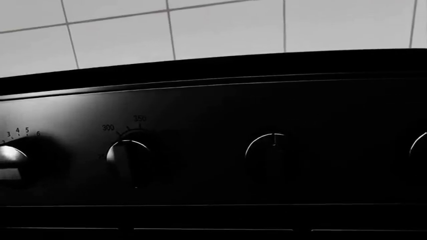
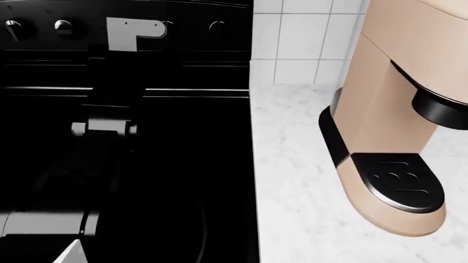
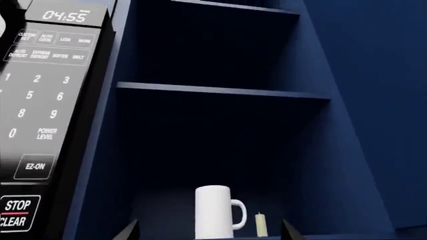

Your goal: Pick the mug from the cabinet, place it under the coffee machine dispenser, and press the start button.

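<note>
The white mug [image 3: 215,212] stands upright on the lowest shelf of a dark blue cabinet [image 3: 220,91], its handle toward a small candle [image 3: 261,224]. My right gripper [image 3: 210,233] is open and empty. Its two dark fingertips [image 3: 130,230] show on either side of the mug, in front of it and not touching it. The beige coffee machine [image 2: 380,104] stands on the marble counter, with its black dispenser [image 2: 439,109] above the bare black drip tray [image 2: 398,181]. My left arm [image 2: 109,126] reaches over the black stove; its fingers are not visible.
A microwave keypad [image 3: 43,100] sits right beside the cabinet opening. The left wrist view faces the stove's control panel with knobs [image 1: 130,155] below a white tiled wall [image 1: 200,30]. The marble counter [image 2: 292,181] borders the stove.
</note>
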Robot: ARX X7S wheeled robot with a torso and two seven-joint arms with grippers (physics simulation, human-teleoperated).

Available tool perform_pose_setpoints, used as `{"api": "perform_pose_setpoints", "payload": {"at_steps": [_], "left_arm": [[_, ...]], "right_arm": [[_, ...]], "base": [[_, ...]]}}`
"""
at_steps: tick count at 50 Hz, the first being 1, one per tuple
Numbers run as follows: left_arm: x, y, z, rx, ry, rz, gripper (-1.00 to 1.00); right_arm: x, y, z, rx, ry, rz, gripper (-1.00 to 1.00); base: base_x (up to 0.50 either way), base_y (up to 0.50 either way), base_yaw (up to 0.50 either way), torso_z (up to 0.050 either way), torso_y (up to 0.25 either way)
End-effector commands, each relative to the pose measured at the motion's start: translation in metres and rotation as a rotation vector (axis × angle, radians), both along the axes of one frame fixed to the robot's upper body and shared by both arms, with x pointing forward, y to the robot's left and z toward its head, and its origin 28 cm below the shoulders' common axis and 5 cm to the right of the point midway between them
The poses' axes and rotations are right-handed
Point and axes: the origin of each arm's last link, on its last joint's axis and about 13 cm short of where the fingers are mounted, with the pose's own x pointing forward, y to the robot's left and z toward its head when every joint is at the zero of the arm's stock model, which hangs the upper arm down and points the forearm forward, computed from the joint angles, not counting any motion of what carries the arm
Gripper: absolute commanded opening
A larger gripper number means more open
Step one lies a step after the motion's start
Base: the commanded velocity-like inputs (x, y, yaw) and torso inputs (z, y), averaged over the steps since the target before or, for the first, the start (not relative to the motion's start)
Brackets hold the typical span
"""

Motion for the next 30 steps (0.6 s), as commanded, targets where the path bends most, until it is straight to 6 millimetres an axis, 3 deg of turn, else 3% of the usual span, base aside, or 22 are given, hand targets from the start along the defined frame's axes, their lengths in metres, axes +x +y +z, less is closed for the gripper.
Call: {"api": "perform_pose_setpoints", "payload": {"at_steps": [1, 13, 21, 30], "left_arm": [[0.000, 0.000, 0.000, 0.007, 0.002, 0.001, 1.00], [0.000, -0.001, -0.001, 0.017, 0.005, 0.003, 1.00], [0.000, 0.000, -0.001, 0.015, 0.005, 0.001, 1.00], [0.000, -0.001, -0.001, 0.020, 0.006, 0.001, 1.00]], "right_arm": [[0.009, 0.004, 0.036, -0.022, -0.001, 0.008, 1.00], [0.059, 0.004, 0.082, -0.060, 0.137, -0.062, 1.00], [0.098, 0.008, 0.099, -0.064, 0.296, -0.091, 1.00], [0.116, 0.006, 0.122, -0.026, 0.334, -0.103, 1.00]], "base": [[0.00, 0.00, 0.00, 0.000, 0.000], [0.00, 0.00, 0.00, 0.000, 0.000], [0.00, 0.00, 0.00, 0.000, 0.000], [0.00, 0.00, 0.00, 0.000, 0.000]]}}
